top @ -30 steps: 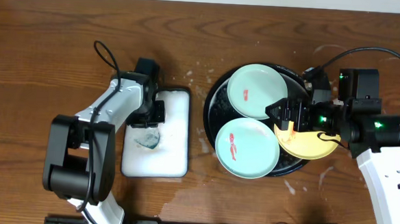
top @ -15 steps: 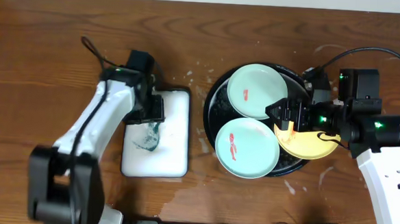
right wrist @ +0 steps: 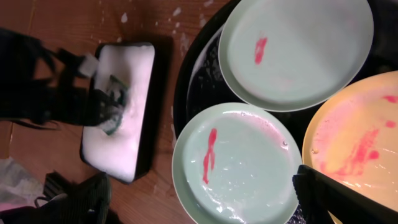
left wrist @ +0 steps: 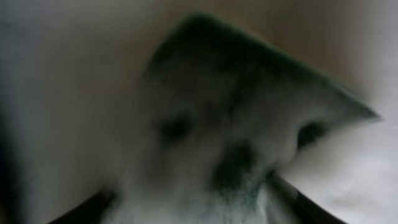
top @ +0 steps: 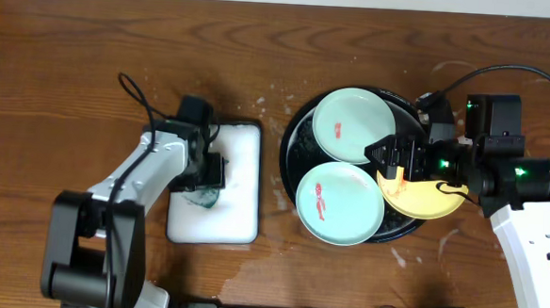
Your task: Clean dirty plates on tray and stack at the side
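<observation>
The left gripper (top: 205, 174) has shifted on the foam dish (top: 241, 209), closure unclear; right gripper (top: 388, 160) gapes wide.

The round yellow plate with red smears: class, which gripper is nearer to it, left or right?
Right. The right gripper sits at the yellow plate, by its rim; the left gripper is far off, down in the white foam-filled dish.

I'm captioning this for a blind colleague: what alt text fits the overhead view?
A round black tray carries three sauce-smeared plates: upper mint-green plate, lower mint-green plate and yellow plate, with the right gripper over the yellow one's edge. Beside the tray, the left gripper is down in a white foam-filled dish.
</observation>
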Tool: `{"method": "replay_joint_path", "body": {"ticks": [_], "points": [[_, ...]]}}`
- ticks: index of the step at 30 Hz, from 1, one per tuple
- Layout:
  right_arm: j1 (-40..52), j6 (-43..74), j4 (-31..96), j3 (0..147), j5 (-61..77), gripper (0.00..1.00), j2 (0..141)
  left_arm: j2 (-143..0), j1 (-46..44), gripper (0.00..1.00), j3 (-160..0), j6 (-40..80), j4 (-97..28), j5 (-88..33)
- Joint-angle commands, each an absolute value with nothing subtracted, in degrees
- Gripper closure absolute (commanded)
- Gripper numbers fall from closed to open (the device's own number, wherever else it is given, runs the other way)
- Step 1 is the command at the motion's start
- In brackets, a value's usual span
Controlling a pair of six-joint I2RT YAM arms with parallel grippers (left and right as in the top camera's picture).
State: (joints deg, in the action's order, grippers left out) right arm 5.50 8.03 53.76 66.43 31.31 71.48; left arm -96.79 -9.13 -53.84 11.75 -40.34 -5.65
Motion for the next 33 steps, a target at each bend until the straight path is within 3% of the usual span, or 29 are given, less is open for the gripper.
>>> {"method": "replay_joint_path", "body": {"ticks": [1,2,3,11,12,13,15,19,22,26,29,31,33], "points": [[6.07,7.2,53.76,67.37,31.99,0.07,70.72,-98.91,-9.19,0.45,-51.55,11.64,-38.0,-5.26],[6.07,7.18,53.76,67.37,31.99,0.07,70.72,-99.15,-9.19,0.64,-51.57,11.64,-37.8,-5.61],[6.07,7.18,53.76,67.4,31.99,0.07,70.72,-99.18,-9.19,0.92,-52.01,11.64,-37.93,-6.02],[6.07,7.18,53.8,67.37,31.94,0.07,70.72,-97.08,-9.19,0.91,-63.92,11.66,-47.9,-9.87],[6.07,7.18,53.8,67.4,31.94,0.07,70.72,-96.62,-9.19,0.83,-65.14,11.66,-48.8,-9.89],[6.07,7.18,53.8,67.37,31.94,0.07,70.72,-96.05,-9.19,0.66,-66.22,11.64,-49.39,-9.87],[6.07,7.16,53.82,67.37,31.92,0.07,70.72,-95.04,-9.19,0.5,-66.74,11.64,-49.45,-9.87],[6.07,6.63,54.59,67.37,31.53,0.07,70.72,-94.76,-9.19,0.4,-65.84,11.6,-50.06,-9.85],[6.07,6.48,55.81,67.37,31.31,0.07,70.72,-94.85,-9.19,0.39,-63.57,11.55,-48.42,-9.32],[6.11,5.89,57.19,67.33,30.89,0.06,70.72,-95.22,-9.19,0.39,-57.8,11.6,-40.18,-8.34],[6.11,5.89,58.02,67.33,29.8,0.06,70.74,-95.55,-9.37,0.48,-53.15,11.6,-32.69,-8.34],[6.11,5.85,58.72,67.33,29.8,0.07,70.74,-95.59,-9.41,0.65,-50.41,11.6,-28.62,-8.34],[6.11,5.85,59.7,67.31,29.78,0.09,70.74,-95.59,-9.41,0.89,-49.56,11.6,-27.77,-8.34]]}}
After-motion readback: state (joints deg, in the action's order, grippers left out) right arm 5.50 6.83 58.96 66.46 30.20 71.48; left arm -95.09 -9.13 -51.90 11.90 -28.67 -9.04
